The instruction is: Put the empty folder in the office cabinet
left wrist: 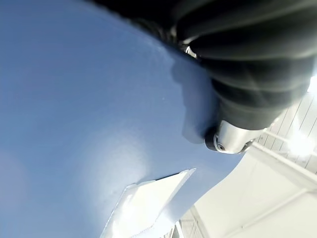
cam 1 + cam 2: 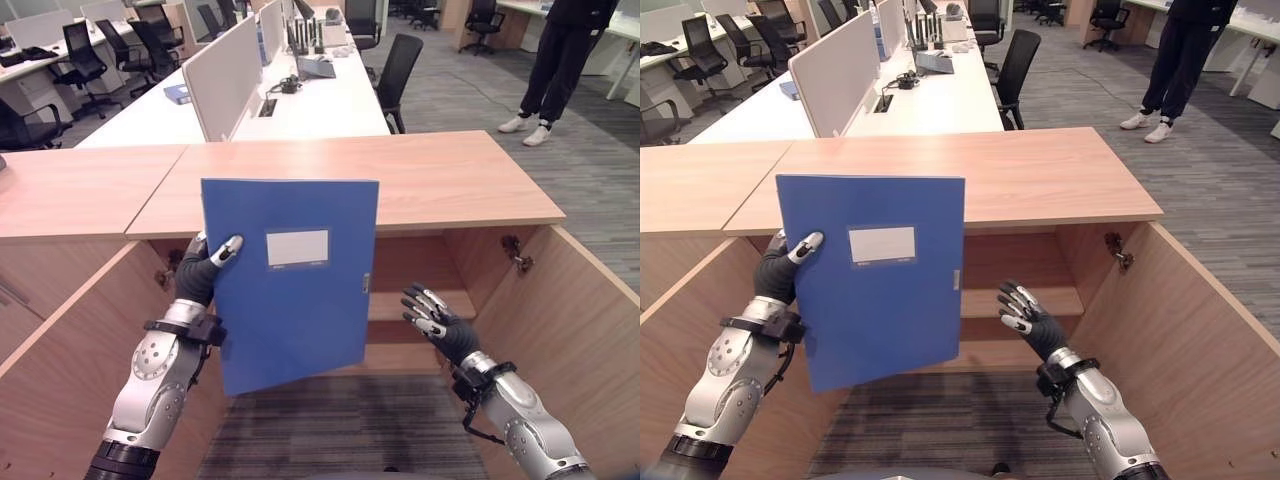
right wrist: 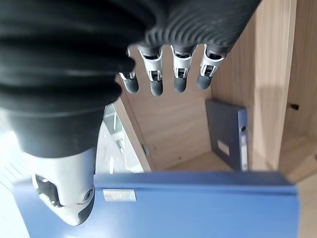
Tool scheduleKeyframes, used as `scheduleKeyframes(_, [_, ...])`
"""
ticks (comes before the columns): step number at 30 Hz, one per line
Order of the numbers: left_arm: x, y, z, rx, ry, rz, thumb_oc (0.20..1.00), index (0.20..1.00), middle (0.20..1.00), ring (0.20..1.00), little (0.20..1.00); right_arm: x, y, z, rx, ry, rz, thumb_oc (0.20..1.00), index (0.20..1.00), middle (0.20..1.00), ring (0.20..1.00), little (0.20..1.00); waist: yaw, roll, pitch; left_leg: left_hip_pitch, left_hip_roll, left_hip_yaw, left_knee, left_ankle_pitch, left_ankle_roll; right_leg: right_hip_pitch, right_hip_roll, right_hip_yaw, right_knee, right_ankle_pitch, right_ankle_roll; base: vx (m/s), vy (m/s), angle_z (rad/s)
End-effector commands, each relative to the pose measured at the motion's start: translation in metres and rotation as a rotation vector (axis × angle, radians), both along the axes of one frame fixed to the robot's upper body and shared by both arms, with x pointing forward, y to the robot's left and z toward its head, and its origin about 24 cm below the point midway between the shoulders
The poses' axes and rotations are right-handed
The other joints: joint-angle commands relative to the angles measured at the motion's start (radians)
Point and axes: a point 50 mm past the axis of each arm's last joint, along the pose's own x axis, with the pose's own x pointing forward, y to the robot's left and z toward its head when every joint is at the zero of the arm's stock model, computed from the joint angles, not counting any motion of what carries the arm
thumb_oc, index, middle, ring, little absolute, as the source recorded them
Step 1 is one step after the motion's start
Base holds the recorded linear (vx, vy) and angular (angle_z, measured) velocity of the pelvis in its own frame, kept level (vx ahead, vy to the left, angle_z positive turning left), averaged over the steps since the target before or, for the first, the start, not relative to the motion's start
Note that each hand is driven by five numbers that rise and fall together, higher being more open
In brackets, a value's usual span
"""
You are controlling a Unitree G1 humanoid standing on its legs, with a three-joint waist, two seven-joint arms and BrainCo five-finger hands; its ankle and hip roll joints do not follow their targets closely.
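Left eye view | left robot hand [image 2: 200,272] grips folder [image 2: 290,290] | right robot hand [image 2: 440,325] released | cabinet [image 2: 350,180] open

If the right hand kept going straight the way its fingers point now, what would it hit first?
Probably the blue folder: the right hand, fingers straight, points toward the folder's right edge. The shelf or back panel would likely come after; depth is unclear.

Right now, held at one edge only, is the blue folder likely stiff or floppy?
Probably stiff: the blue folder stays flat and upright though only the left hand pinches its side edge. It seems light, since one hand carries it. Its smooth cover might slip.
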Motion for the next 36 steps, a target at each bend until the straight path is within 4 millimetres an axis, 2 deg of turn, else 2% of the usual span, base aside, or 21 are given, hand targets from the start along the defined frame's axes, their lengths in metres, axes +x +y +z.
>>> scheduleKeyframes(1, [0.015, -0.012, 0.040, 0.014, -0.192, -0.074, 0.200, 0.200, 0.200, 0.200, 0.200, 0.021, 0.026, 0.041, 0.125, -0.184, 0.090, 1.000, 1.000, 1.000, 1.000, 1.000, -0.001, -0.054, 0.005, 0.015, -0.002, 0.017, 0.013, -0.068, -0.007, 0.058, -0.094, 0.029, 0.040, -0.140, 0.102, 0.00, 0.000, 0.00])
scheduleKeyframes(2, [0.015, -0.012, 0.040, 0.014, -0.192, -0.074, 0.200, 0.200, 0.200, 0.200, 0.200, 0.021, 0.026, 0.041, 0.125, -0.184, 0.090, 1.000, 1.000, 1.000, 1.000, 1.000, -0.001, -0.054, 0.005, 0.015, -0.002, 0.017, 0.013, -0.068, -0.007, 0.058, -0.094, 0.029, 0.040, -0.140, 0.102, 0.00, 0.000, 0.00])
scheduleKeyframes(7, [0.014, -0.036, 0.033, -0.006, -0.165, -0.186, 0.200, 0.200, 0.200, 0.200, 0.200, 0.028, 0.051, 0.045, 0.161, -0.201, 0.150, 1.000, 1.000, 1.000, 1.000, 1.000, -0.001, -0.053, 0.007, 0.014, 0.001, 0.014, 0.013, -0.067, -0.005, 0.055, -0.091, 0.030, 0.044, -0.142, 0.098, 0.00, 0.000, 0.00])
scheduleKeyframes(19, [0.011, -0.068, 0.027, -0.022, -0.123, -0.367, 0.200, 0.200, 0.200, 0.200, 0.200, 0.034, 0.076, 0.041, 0.165, -0.174, 0.230, 1.000, 1.000, 1.000, 1.000, 1.000, 0.003, -0.053, 0.010, 0.014, 0.003, 0.010, 0.013, -0.068, -0.004, 0.057, -0.087, 0.027, 0.042, -0.143, 0.094, 0.00, 0.000, 0.00])
scheduleKeyframes(24, [0.010, -0.079, 0.032, -0.066, -0.124, -0.434, 0.200, 0.200, 0.200, 0.200, 0.200, 0.033, 0.084, 0.031, 0.166, -0.125, 0.256, 1.000, 1.000, 1.000, 1.000, 1.000, 0.003, -0.052, 0.012, 0.013, 0.003, 0.007, 0.013, -0.067, -0.005, 0.057, -0.087, 0.023, 0.041, -0.142, 0.094, 0.00, 0.000, 0.00])
scheduleKeyframes(25, [0.009, -0.080, 0.035, -0.073, -0.133, -0.453, 0.200, 0.200, 0.200, 0.200, 0.200, 0.032, 0.087, 0.031, 0.174, -0.114, 0.283, 0.442, 0.442, 0.442, 0.442, 0.442, 0.005, -0.053, 0.012, 0.012, 0.003, 0.006, 0.013, -0.067, -0.005, 0.058, -0.086, 0.023, 0.041, -0.143, 0.095, 0.00, 0.000, 0.00])
scheduleKeyframes(26, [0.009, -0.081, 0.036, -0.074, -0.136, -0.465, 0.200, 0.200, 0.200, 0.200, 0.200, 0.032, 0.088, 0.031, 0.179, -0.113, 0.300, 0.200, 0.200, 0.200, 0.200, 0.200, 0.006, -0.053, 0.012, 0.012, 0.003, 0.006, 0.013, -0.067, -0.006, 0.058, -0.086, 0.023, 0.041, -0.143, 0.095, 0.00, 0.000, 0.00])
scheduleKeyframes(31, [0.009, -0.084, 0.040, -0.066, -0.158, -0.526, 0.200, 0.200, 0.200, 0.200, 0.200, 0.027, 0.096, 0.044, 0.245, -0.139, 0.459, 0.200, 0.200, 0.200, 0.200, 0.200, 0.011, -0.056, 0.011, 0.008, 0.004, 0.001, 0.013, -0.063, -0.007, 0.055, -0.083, 0.019, 0.045, -0.143, 0.097, 0.00, 0.000, 0.00])
scheduleKeyframes(36, [0.009, -0.082, 0.039, -0.071, -0.157, -0.520, 0.200, 0.200, 0.200, 0.200, 0.200, 0.026, 0.096, 0.043, 0.259, -0.136, 0.462, 0.200, 0.200, 0.200, 0.200, 0.200, 0.011, -0.056, 0.011, 0.009, 0.003, 0.000, 0.013, -0.063, -0.007, 0.054, -0.083, 0.017, 0.046, -0.143, 0.096, 0.00, 0.000, 0.00])
